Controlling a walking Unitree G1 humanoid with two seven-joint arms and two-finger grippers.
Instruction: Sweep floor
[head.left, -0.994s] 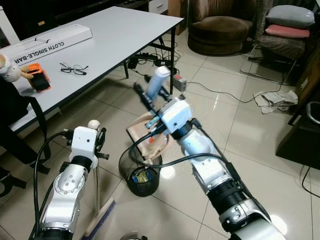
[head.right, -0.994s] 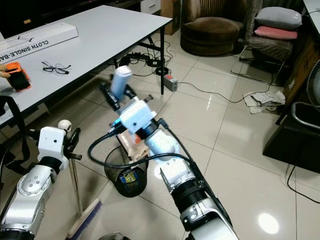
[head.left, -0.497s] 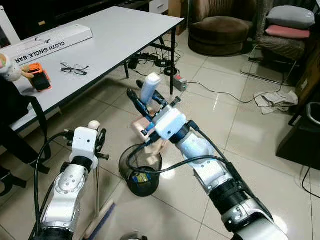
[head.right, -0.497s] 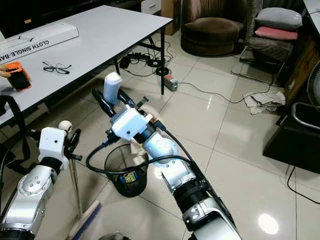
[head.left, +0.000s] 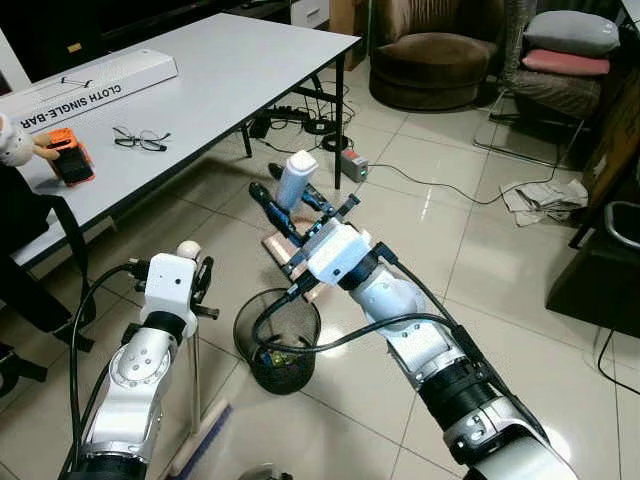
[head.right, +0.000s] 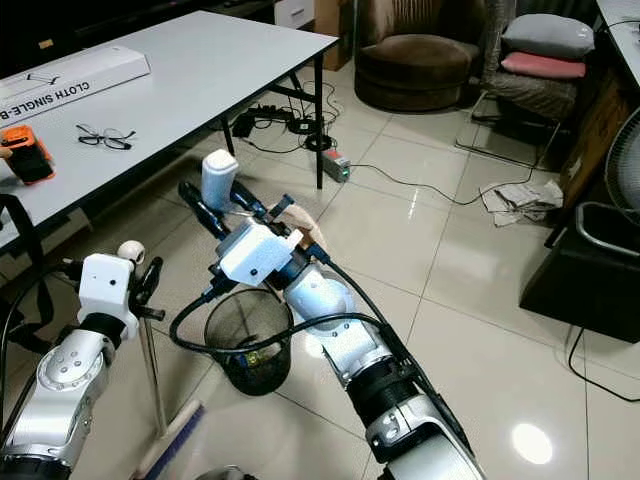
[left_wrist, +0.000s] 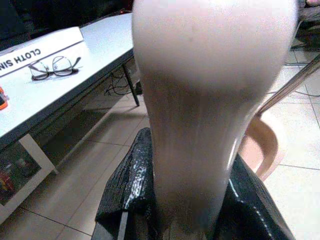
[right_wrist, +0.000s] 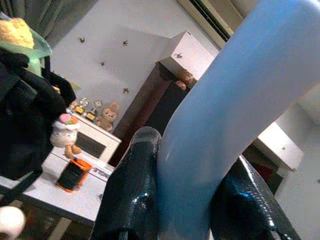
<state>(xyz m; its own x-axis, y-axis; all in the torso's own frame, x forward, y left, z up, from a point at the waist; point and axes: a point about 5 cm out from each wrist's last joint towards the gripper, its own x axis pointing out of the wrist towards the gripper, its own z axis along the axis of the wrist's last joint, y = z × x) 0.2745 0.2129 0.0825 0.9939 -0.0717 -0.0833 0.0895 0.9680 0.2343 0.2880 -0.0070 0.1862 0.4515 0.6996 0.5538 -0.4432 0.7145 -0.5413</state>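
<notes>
Your right tool (head.left: 292, 200) reaches out just beyond the black mesh wastebasket (head.left: 276, 340) on the tiled floor (head.left: 470, 270), its 2 black fingers clamped on the pale blue handle (head.left: 294, 180) of a dustpan. The dustpan's tan pan (head.left: 285, 245) hangs below the tool, tilted, just past the far rim of the wastebasket; in the right wrist view the blue handle (right_wrist: 235, 125) sits tight between both fingers.

Your left tool (head.left: 196, 282) is on the near left side of the wastebasket, closed around the broom handle (head.left: 194, 375), whose rounded white knob (head.left: 187, 249) sticks up above it. In the left wrist view the pale handle (left_wrist: 200, 100) is pinched between the 2 fingers. The broom head (head.left: 200, 440) rests on the floor, nearer to you than the wastebasket and to its left.

Inside the wastebasket some small scraps lie at the bottom.

Left of the wastebasket and farther off stands the white surface (head.left: 230, 60), carrying 1 long white box (head.left: 90, 88), a pair of glasses (head.left: 138, 139) and an orange device (head.left: 68, 163). Well beyond the wastebasket are a brown armchair (head.left: 440, 55), a power strip (head.left: 352, 165) with cables, and crumpled paper (head.left: 545, 195) on the floor.
</notes>
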